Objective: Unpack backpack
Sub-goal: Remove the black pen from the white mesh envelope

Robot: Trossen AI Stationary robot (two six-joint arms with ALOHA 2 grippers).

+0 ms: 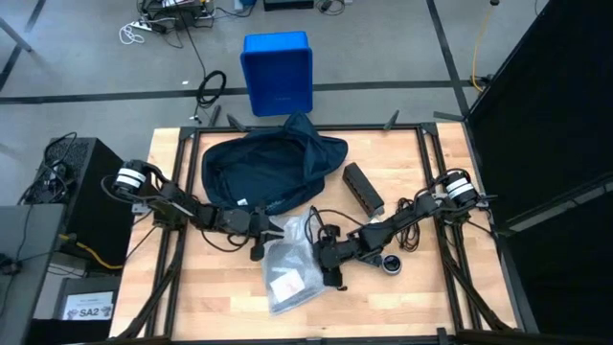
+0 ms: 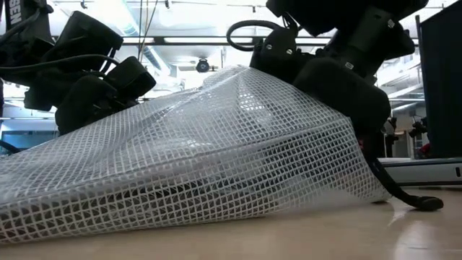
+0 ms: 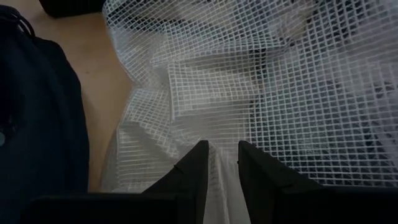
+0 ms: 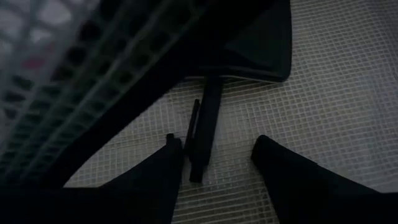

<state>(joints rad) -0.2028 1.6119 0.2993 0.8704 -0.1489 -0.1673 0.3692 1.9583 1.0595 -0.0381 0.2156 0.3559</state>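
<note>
Well, backpack (image 1: 268, 168) lies slumped (dark navy).

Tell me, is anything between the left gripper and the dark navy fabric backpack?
Nothing visible. The left gripper pinches the clear mesh pouch, and the dark navy fabric backpack lies right beside it, with only bare wooden table between them.

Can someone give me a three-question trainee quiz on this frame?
1. True or false: the mesh pouch lies inside the backpack.
2. Which pincer pinches the pouch's edge? A) left pincer B) right pincer
3. Fill in: beyond the table's far edge stands a blue ____.

Key: 1 false, it lies on the table in front of the backpack; 2 A; 3 bin.
</note>
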